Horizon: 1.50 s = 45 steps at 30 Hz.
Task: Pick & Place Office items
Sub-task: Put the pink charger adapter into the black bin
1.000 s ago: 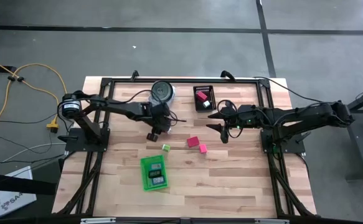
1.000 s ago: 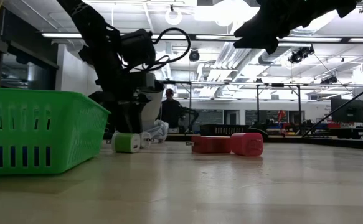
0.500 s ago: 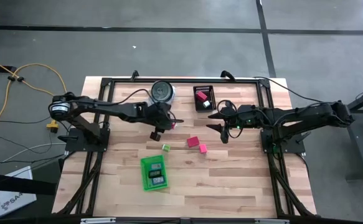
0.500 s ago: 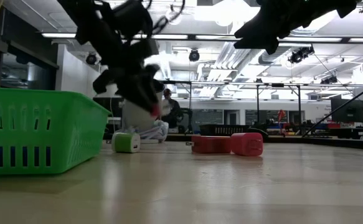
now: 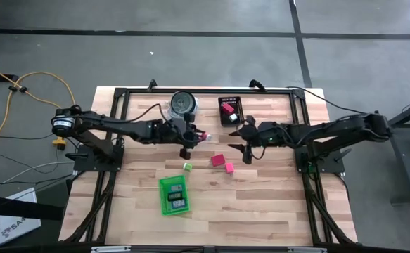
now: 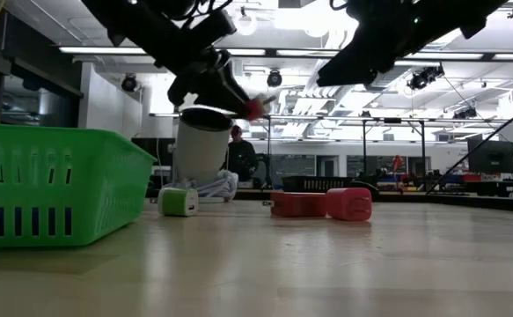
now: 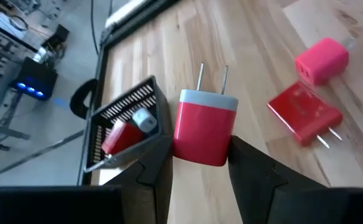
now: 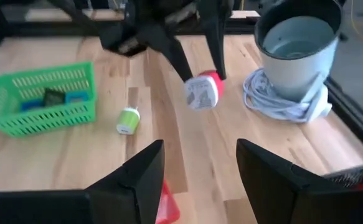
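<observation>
Red charger plug [image 7: 203, 127], with a grey face and two metal prongs, is clamped between the fingers of the left gripper [image 5: 196, 136] and carried clear above the surface [image 5: 261, 190], near its middle, just in front of the round container [image 5: 183, 102].

The right gripper [image 5: 245, 145] hovers above the surface to the right of the left one, its fingers parted and holding nothing.

Two further items lie on the surface between and in front of the two grippers: a flat red plug [image 7: 304, 112] and a pink plug [image 7: 321, 60], close together but apart. A small green-and-white plug [image 8: 128, 120] lies alone, near the green tray [image 5: 163, 191], which holds dark and blue pieces. A black mesh basket [image 5: 222, 117] at the rear contains a red piece and a white one. A coiled white cable [image 8: 274, 102] rests at the foot of the round container.
</observation>
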### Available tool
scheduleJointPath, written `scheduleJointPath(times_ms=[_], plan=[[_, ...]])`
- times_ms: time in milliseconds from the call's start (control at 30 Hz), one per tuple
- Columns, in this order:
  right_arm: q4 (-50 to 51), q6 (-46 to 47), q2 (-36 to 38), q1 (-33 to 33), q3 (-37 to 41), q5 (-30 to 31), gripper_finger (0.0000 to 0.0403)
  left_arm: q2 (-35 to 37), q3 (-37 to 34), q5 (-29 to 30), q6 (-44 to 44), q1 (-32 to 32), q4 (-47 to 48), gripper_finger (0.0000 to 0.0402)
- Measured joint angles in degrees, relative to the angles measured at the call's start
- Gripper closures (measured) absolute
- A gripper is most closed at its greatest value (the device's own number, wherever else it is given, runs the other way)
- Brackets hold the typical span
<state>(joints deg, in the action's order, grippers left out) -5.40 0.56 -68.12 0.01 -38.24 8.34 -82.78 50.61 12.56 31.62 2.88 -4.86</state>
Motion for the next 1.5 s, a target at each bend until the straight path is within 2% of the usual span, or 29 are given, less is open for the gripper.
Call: scheduleJointPath(times_ms=[167,533,1500], plan=[[-5.74,-6.75,-4.03,0.0,0.0,0.07,0.0215,0.0,0.0,3.27,-0.34,-1.52,-1.83,0.0281],[-14.8,-13.93,-7.41,0.0,0.0,2.2,0.0215,0.0,0.0,3.84,-1.66,-3.14,-7.43,0.0281],[-21.54,-18.88,-7.41,0.0,-0.01,1.98,0.0214,-0.02,0.0,2.3,-3.62,-3.13,-17.04,0.0281]])
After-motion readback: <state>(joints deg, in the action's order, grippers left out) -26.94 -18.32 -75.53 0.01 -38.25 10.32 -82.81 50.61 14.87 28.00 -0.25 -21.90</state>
